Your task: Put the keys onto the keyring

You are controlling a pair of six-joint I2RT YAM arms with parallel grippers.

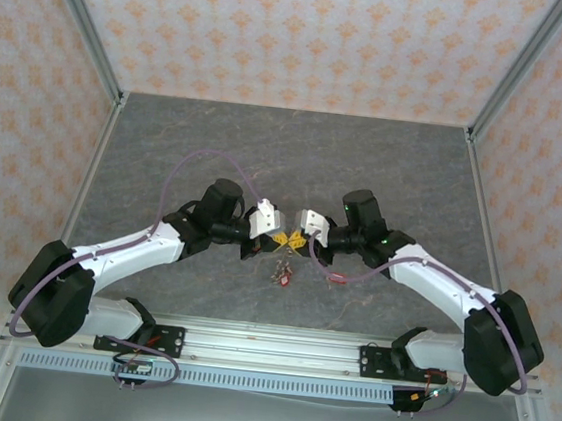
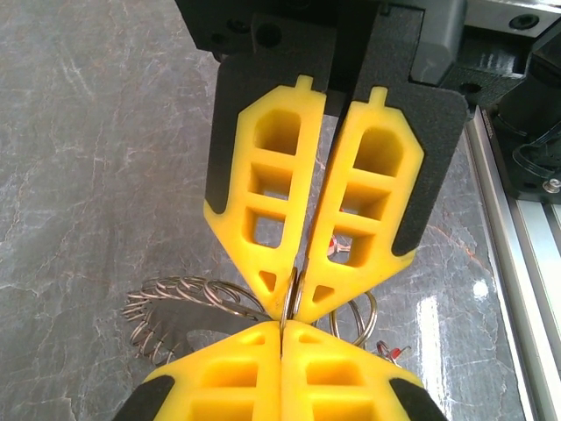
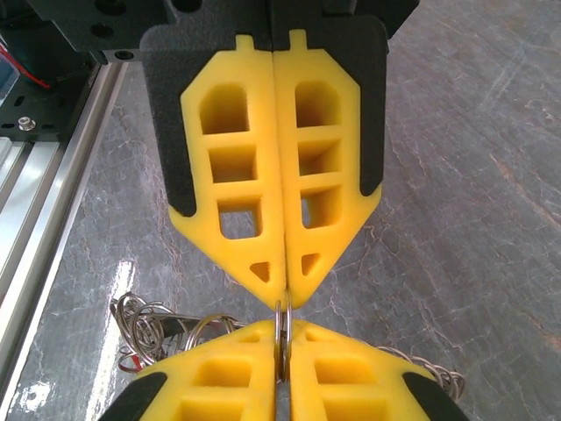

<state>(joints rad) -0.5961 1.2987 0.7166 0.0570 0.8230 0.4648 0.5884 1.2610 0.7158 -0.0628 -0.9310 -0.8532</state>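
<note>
Hold L claw [image 2: 281, 331] & R claw [image 3: 282, 333] pinched narrow, tip-to-tip, on keyring [image 2: 188, 296] rim; ease wire turns apart slowly, no twisting; feed keys [image 1: 281, 271], close under tips, singly.

The left gripper [image 3: 282, 296] has matt yellow plastic fingers [image 3: 230, 167] backed in grainy black, the keyring [image 3: 282, 335] is shiny metal, the table [image 3: 456, 175] glossy grey marbled.

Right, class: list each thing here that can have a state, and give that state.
left gripper: shut on the keyring.
right gripper: slightly open at the keyring.
keyring: pinched edge-on between the left gripper's fingertips.
keys: bunched by the grippers; threaded or not, cannot tell.
</note>
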